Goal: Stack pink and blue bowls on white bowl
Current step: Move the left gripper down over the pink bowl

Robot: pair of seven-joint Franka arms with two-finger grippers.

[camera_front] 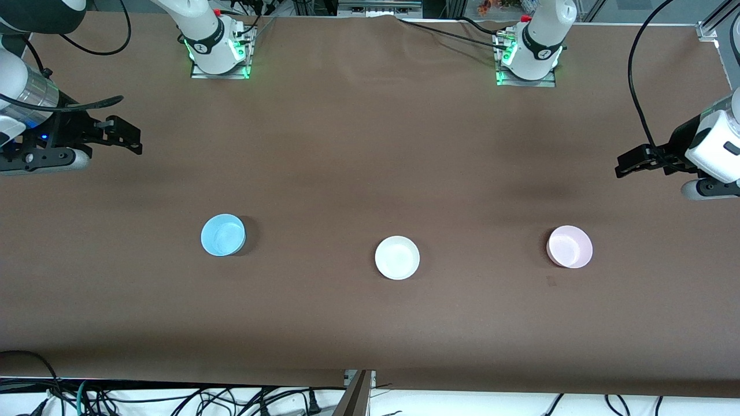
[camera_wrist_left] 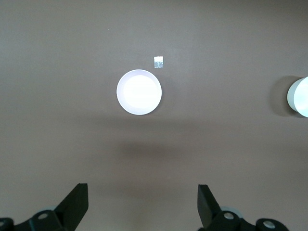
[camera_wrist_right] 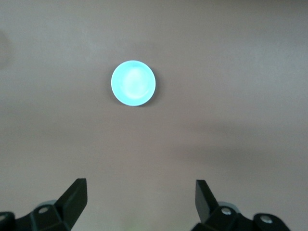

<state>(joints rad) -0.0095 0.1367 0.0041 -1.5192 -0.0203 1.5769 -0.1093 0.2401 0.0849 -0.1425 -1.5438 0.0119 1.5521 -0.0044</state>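
Hovering with both sets of fingers spread and empty, my right gripper waits at upper left of frame, my left gripper at right edge. Along mid-frame sit the sky-blue plastic bowl, plain white shallow bowl and pale pink bowl, well apart on the brown table.

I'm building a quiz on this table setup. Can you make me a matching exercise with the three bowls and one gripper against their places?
Things:
1. blue bowl
2. white bowl
3. pink bowl
4. left gripper

Places:
A. between the other two bowls
B. up over the table's edge at the left arm's end, open
C. toward the right arm's end of the table
D. on the table toward the left arm's end

Pairs: 1-C, 2-A, 3-D, 4-B
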